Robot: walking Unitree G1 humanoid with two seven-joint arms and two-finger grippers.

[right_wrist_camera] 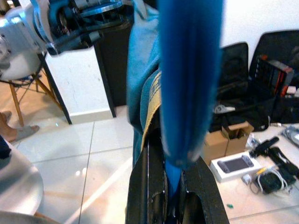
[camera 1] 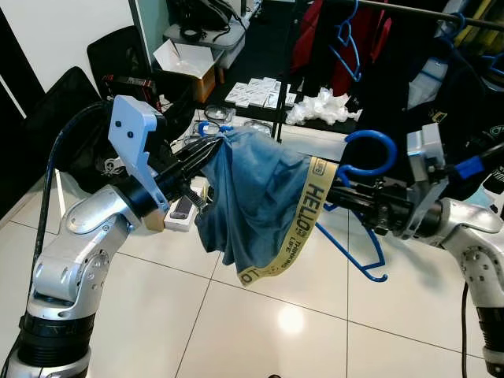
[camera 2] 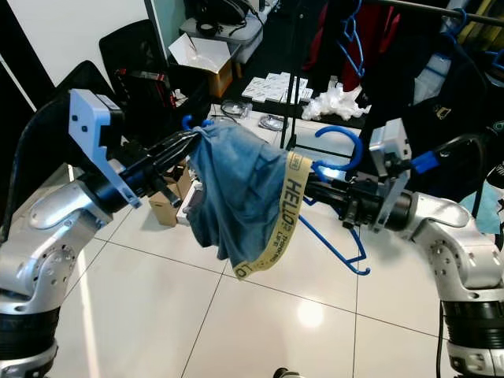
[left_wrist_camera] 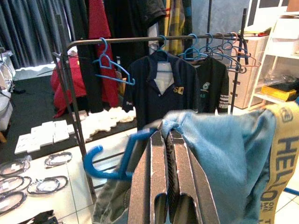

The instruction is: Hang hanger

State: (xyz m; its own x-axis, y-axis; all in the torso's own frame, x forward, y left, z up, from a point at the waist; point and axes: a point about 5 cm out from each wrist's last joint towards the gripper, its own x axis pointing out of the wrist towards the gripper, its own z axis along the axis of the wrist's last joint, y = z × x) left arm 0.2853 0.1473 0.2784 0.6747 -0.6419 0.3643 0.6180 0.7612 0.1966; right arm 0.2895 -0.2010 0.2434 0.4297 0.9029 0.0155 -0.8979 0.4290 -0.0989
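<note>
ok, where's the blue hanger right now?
Head views: blue hanger held centre-right between both tools, blue garment draped on it, in front of the clothes rack.

Garment (camera 1: pixel 256 197) draped on hanger (camera 1: pixel 370 150), between left gripper (camera 1: pixel 206 151) at its left and right gripper (camera 1: pixel 340 193) at its right; clothes rack (left_wrist_camera: pixel 154 41) behind; white boxes (camera 1: pixel 256 92) on floor beneath rack, behind garment.

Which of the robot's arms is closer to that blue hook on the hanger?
Right. The right end effector grips the hanger just below its blue hook; the left end effector holds the cloth at the far end.
</note>
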